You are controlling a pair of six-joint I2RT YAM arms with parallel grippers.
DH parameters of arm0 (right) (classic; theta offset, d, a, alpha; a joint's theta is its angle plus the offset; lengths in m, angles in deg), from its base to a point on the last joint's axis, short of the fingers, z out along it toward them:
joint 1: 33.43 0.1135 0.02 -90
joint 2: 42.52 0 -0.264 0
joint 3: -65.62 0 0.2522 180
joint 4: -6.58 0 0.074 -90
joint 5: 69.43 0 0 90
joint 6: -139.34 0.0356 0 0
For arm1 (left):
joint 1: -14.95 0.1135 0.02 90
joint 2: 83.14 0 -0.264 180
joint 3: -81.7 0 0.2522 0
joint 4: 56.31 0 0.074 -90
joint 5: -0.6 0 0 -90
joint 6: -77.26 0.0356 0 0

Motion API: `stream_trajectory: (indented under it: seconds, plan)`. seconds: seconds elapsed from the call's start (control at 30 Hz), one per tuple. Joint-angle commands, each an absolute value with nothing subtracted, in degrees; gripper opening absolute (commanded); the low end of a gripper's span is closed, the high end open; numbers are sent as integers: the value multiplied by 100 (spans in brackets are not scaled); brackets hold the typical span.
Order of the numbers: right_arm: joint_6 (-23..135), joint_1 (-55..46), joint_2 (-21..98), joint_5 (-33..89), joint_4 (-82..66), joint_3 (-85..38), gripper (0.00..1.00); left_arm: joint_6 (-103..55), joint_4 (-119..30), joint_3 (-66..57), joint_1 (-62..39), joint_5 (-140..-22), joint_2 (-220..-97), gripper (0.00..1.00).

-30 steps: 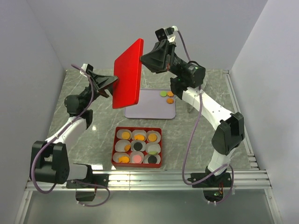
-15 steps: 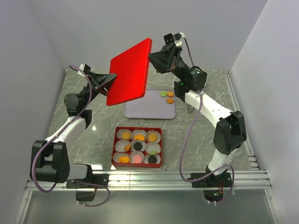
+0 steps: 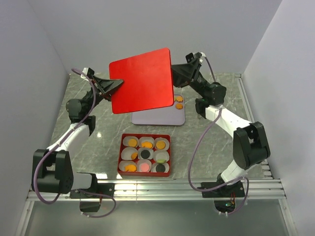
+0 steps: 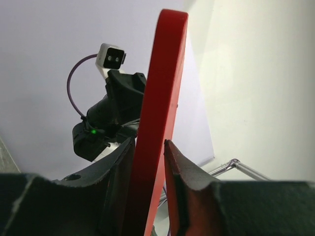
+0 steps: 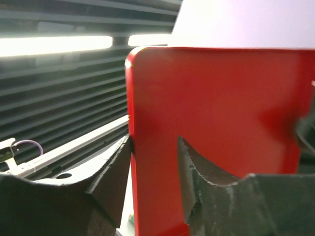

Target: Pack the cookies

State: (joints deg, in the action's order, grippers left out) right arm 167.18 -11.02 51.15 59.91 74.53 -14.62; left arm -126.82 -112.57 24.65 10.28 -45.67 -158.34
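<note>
A flat red lid (image 3: 141,81) hangs in the air over the back of the table, its broad face turned up toward the top camera. My left gripper (image 3: 118,83) is shut on its left edge; in the left wrist view both fingers (image 4: 149,147) press the lid (image 4: 165,73) edge-on. My right gripper (image 3: 174,76) stands at the lid's right edge, jaws apart; in the right wrist view the lid (image 5: 221,108) shows face-on behind the spread fingers (image 5: 153,142). Cookies (image 3: 145,154) lie in paper cups inside a red box (image 3: 121,147). Two orange cookies (image 3: 178,102) show on a lavender tray (image 3: 157,118).
The red box sits at the table's front middle, the lavender tray just behind it, partly hidden under the lid. White walls close in at the back and both sides. A metal rail (image 3: 251,118) runs along the right edge of the table.
The lid has swung from nearly edge-on to face-up and shifted right. My left gripper closed on its left edge. My right gripper's jaws have come apart and that arm moved right.
</note>
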Motion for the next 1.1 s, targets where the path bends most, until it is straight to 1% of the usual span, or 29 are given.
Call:
stream_trajectory:
  seconds: [0.0, 0.07, 0.17, 0.37, 0.53, 0.63, 0.73, 0.77, 0.83, 0.87, 0.9, 0.93, 0.97, 1.0, 1.03, 1.07]
  plan:
    - [17222, -944, 4898, 7410, 8063, -985, 49, -13069, -14126, 2417, 941, -4642, -15390, 11]
    - [17073, -1005, 4784, 7463, 7879, -783, 50, -13017, -14012, 2487, 959, -4616, -15337, 6]
    - [16914, -1067, 4626, 7463, 7702, -537, 51, -12973, -13932, 2575, 1003, -4598, -15249, 1]
    - [17229, -1164, 4590, 7261, 8245, -123, 52, -12832, -13511, 2751, 1196, -4589, -15003, 1]
    - [17151, -1199, 4476, 7331, 8168, -35, 52, -12630, -13028, 2725, 1240, -4475, -14845, 1]
    - [16854, -1199, 4362, 7471, 7878, -53, 52, -12419, -12755, 2655, 1240, -4379, -14774, 1]
    - [16310, -1199, 4152, 7690, 7220, -44, 50, -12103, -12176, 2567, 1240, -4151, -14652, 1]
    - [16133, -1199, 4081, 7752, 6696, -35, 50, -11815, -11670, 2549, 1240, -4089, -14599, 1]
    - [15582, -1207, 3897, 7884, 6184, -26, 47, -11410, -10912, 2496, 1240, -3957, -14380, 4]
    - [15334, -1216, 3826, 7919, 5468, -52, 45, -10886, -10517, 2470, 1240, -3878, -14274, 6]
    - [15097, -1208, 3756, 7946, 5121, -105, 43, -10585, -9521, 2435, 1240, -3851, -14091, 10]
    - [14529, -1199, 3625, 7964, 4717, -158, 41, -10303, -9050, 2348, 1240, -3851, -14010, 10]
    - [14166, -1190, 3562, 7998, 3626, -236, 38, -9779, -8184, 2303, 1240, -3842, -13862, 10]
    - [13754, -1199, 3501, 7981, 3032, -463, 35, -9564, -7879, 2242, 1240, -3851, -13808, 11]
    - [12897, -1181, 3396, 7946, 2399, -605, 33, -9275, -7607, 2232, 1240, -3833, -13764, 10]
    - [12462, -1164, 3369, 7833, 1175, -754, 32, -9194, -7439, 2241, 1240, -3833, -13711, 10]
